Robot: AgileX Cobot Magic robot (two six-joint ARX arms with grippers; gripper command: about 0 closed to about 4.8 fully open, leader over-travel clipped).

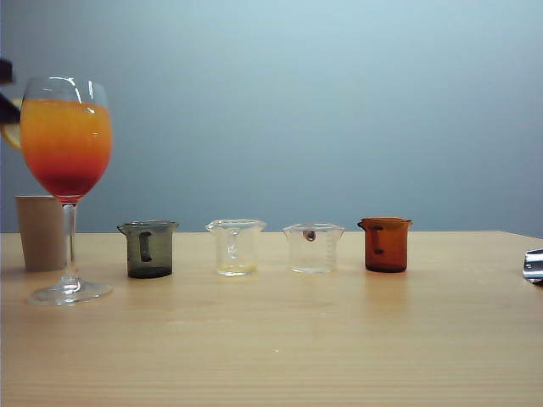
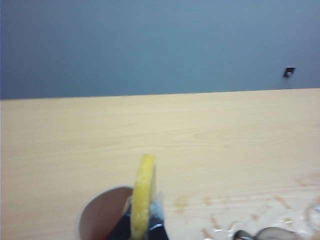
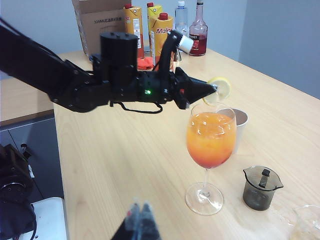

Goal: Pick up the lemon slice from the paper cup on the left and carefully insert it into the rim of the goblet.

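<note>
1. Yellow lemon slice [image 3: 220, 88] is out of the paper cup [image 3: 240, 123] and held on edge in the left gripper [image 3: 212, 90], whose jaws are pinched tight on it, in the air behind the goblet, a little below its rim.
2. The pick-up looks done. What is left, by my reading, is to line the slice up with the glass rim, lower it and press it on, then let go.
3. The right gripper [image 3: 141, 218] is held high above the table, well apart from the glass, its fingers together and holding nothing.
4. The right wrist view alone shows the whole left arm, the slice behind the glass, and cartons [image 3: 155, 21] and bottles [image 3: 198, 31] at the far end of the table [image 3: 125, 150].
5. The left wrist view shows the slice close up, edge-on, with the cup mouth under it, but not the glass rim.
6. The exterior view shows the glass side-on, the cup behind its stem and a row of small beakers [image 1: 149, 248]; there only a sliver of yellow peeks out at the left edge beside the bowl.
</note>
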